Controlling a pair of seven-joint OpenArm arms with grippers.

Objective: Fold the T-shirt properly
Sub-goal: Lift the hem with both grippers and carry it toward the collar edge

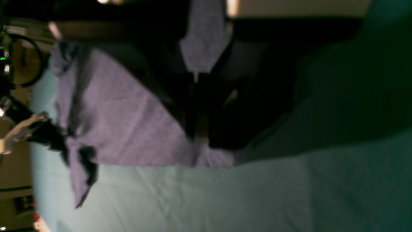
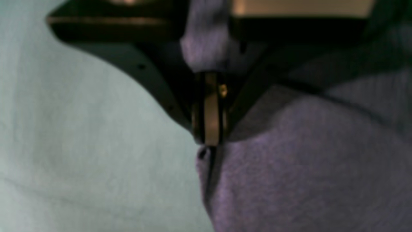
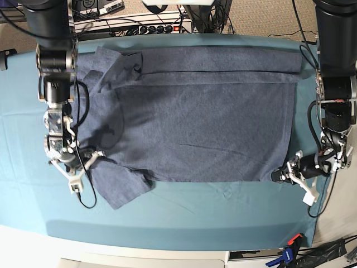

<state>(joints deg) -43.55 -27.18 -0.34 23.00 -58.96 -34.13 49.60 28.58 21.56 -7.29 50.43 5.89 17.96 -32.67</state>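
Right gripper (image 3: 83,162): jaws closed, near-left edge of the T-shirt (image 3: 206,117) pinched beside the loose sleeve.
Left gripper (image 3: 283,176): jaws closed on the near-right hem corner, cloth seen between the jaws in the wrist view.
T-shirt position: spread flat on the teal table cloth (image 3: 223,218), far edge already turned over in a band.
Step in hand: near edge judged ready to be lifted and carried toward the far side.
Good practice: both corners are best raised together and level, so the hem is kept taut.
Surroundings: cables and a power strip (image 3: 145,25) beyond the far edge; a clamp (image 3: 287,254) at the near right.
Obstruction: the near-left sleeve (image 3: 120,187) splays outward and may bunch.
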